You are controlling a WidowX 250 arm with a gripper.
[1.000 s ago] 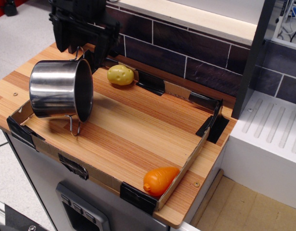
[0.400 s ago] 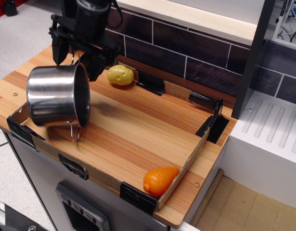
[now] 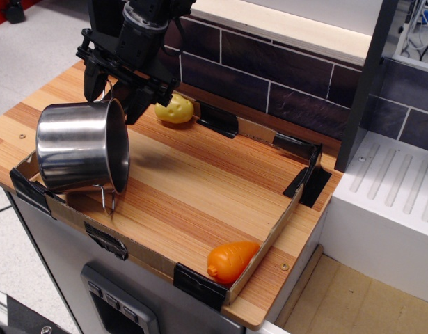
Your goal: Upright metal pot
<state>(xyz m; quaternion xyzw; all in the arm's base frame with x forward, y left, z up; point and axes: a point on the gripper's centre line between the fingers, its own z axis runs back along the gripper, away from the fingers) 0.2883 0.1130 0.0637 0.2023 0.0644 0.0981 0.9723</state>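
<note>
Open gripper is at tilted metal pot's (image 3: 78, 147) upper rim beside tray's left edge (image 3: 33, 191).

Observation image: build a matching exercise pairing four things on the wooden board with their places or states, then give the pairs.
Things:
1. shiny steel pot
2. yellow toy potato
3. orange toy carrot
4. black robot tool

Places or states:
A. near corner of the cardboard tray
B. at the pot's upper rim
C. tipped on its side, mouth facing right
D. by the tray's back wall

Pairs: 1-C, 2-D, 3-A, 4-B
</note>
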